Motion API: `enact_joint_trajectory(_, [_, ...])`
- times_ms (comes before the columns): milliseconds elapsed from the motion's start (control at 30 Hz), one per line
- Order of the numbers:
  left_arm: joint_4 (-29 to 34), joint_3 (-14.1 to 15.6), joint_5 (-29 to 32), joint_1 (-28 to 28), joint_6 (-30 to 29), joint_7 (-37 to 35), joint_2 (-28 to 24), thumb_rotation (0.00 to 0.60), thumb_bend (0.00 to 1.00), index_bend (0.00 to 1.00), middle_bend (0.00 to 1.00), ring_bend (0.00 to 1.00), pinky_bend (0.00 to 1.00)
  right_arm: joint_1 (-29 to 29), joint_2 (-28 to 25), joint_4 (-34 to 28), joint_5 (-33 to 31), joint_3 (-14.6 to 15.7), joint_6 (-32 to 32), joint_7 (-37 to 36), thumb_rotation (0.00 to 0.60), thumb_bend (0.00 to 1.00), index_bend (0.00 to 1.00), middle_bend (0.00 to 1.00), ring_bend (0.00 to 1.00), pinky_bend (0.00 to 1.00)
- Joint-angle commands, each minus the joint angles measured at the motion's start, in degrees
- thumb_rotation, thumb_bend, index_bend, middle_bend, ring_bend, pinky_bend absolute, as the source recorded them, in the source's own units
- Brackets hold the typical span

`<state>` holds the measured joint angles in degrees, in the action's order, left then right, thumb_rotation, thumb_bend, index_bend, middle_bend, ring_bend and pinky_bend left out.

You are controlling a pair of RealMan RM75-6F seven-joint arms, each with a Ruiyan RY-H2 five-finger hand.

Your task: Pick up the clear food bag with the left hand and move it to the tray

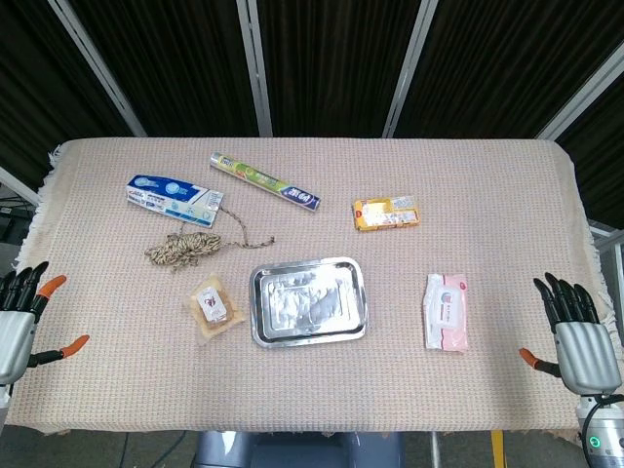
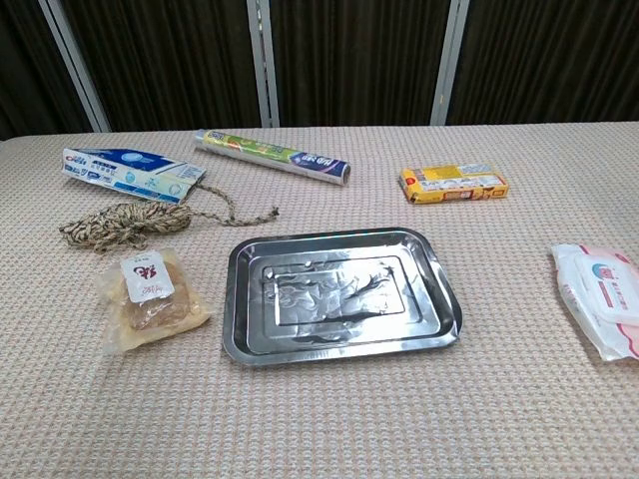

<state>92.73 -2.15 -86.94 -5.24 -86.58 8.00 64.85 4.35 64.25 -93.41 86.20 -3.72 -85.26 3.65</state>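
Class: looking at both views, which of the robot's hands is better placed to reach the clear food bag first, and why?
Left. The clear food bag lies left of the steel tray, on the side of the left hand. The right hand waits at the right edge, with the tray between.

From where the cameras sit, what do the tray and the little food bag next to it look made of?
The tray looks like polished metal, probably steel: mirror-bright with wavy reflections. The clear food bag seems thin glossy plastic film: brownish contents show through, under a white label.
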Motion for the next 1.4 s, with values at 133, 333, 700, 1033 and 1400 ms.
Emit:
enact_joint_trajectory(133, [0.21,0.07,-0.01,0.15,-0.05,0.22,-0.05,0.374,0.02,0.16,0.00,0.00,0.00,0.03,0.06,0.28,0.37,0.04,-0.13,-0.25,0.600,0.00,0.00,0.00,0.00,0.00])
enact_joint_trajectory(333, [0.59,0.24,-0.32,0.62,-0.85,0.61,-0.02,0.376,0.02,0.17,0.00,0.00,0.00,-0.10,0.10,0.54,0.81,0.15,-0.51,-0.81,0.600,0.00,0.00,0.00,0.00,0.00])
enact_joint_trajectory(700, [1.08,0.90,-1.44,0.83,-0.99,1.42,-0.52,0.372,0.02,0.16,0.00,0.00,0.00,-0.34,0.53,1.66,1.46,0.27,-1.19,-2.76,0.600,0.00,0.00,0.00,0.00,0.00])
enact_joint_trajectory(1033, [1.69,1.50,-1.56,0.01,1.26,2.52,-0.26,0.541,0.05,0.09,0.00,0.00,0.00,-0.10,0.30,1.79,1.42,0.16,-0.80,-3.07,0.600,0.00,0.00,0.00,0.00,0.00])
enact_joint_trajectory(1400, [3.59,1.88,-2.84,-6.69,12.27,1.50,0.56,0.540,0.06,0.07,0.00,0.00,0.00,0.26,-0.07,1.41,1.48,0.12,-0.29,-3.10,0.600,0.00,0.00,0.00,0.00,0.00])
